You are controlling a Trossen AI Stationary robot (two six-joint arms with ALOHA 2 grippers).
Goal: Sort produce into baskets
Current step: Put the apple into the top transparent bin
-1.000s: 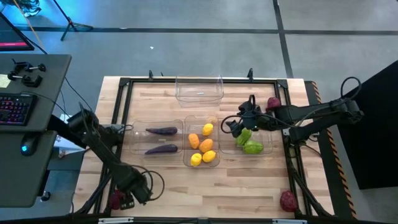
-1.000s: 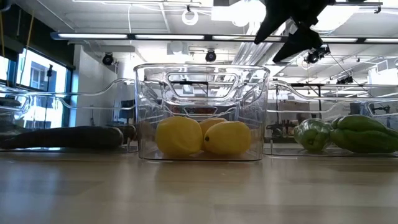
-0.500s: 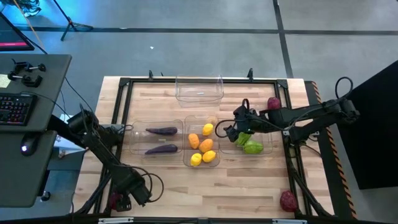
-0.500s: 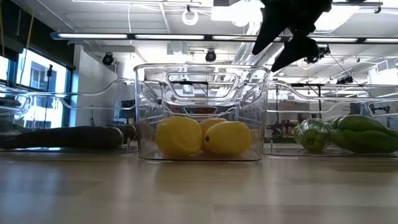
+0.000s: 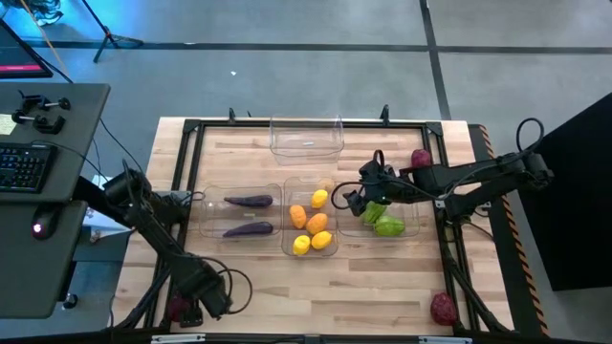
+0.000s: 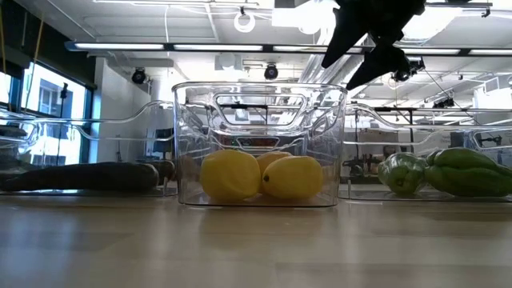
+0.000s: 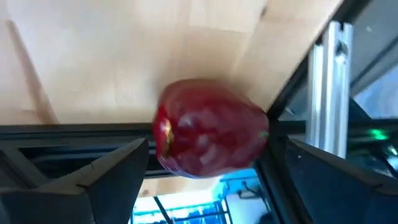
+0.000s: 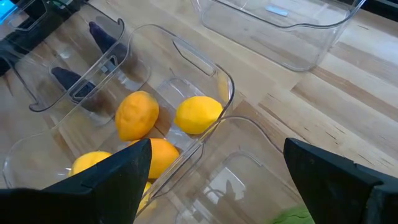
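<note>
Right gripper (image 5: 352,199) hangs over the gap between the clear middle bin of yellow lemons and orange fruits (image 5: 311,250) and the clear right bin of green ridged vegetables (image 5: 413,229), in the high view; left gripper (image 5: 187,308) sits at the table's near-left corner.

Low view: the right arm is a dark shape above and mostly right of the middle bin's right edge.

Left wrist: spread fingers flank a dark red round fruit (image 7: 210,127) (contact unclear).

Right wrist: fingers spread, empty.

Left pincer (image 5: 182,308) hides red fruit (image 7: 210,127); grip unclear.
</note>
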